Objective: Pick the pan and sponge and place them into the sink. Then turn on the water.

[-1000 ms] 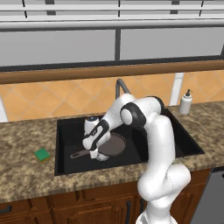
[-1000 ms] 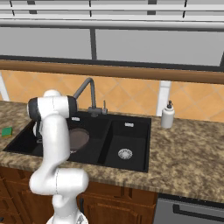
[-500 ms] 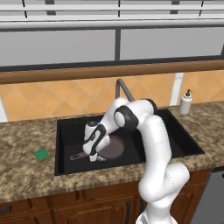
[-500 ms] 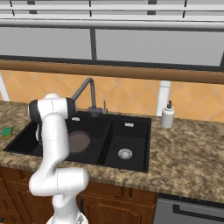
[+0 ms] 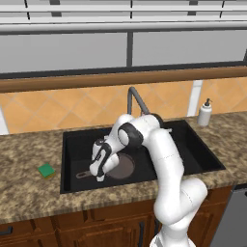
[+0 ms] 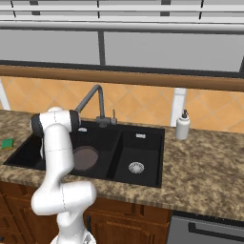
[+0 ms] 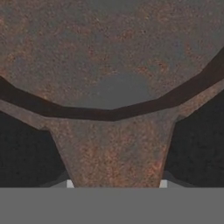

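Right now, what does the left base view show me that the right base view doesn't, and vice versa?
Left base view: the end effector down in the large basin, closed on the pan handle. Right base view: the small basin's metal drain. Both: the pan in the sink, the sponge on the counter beside it, the faucet with no water running.

The white Franka arm with dark joints [image 5: 159, 149] rises from its base, bends forward at the elbow and reaches down to its left. Its two-finger gripper [image 5: 100, 176] points downward, jaws drawn nearly together.
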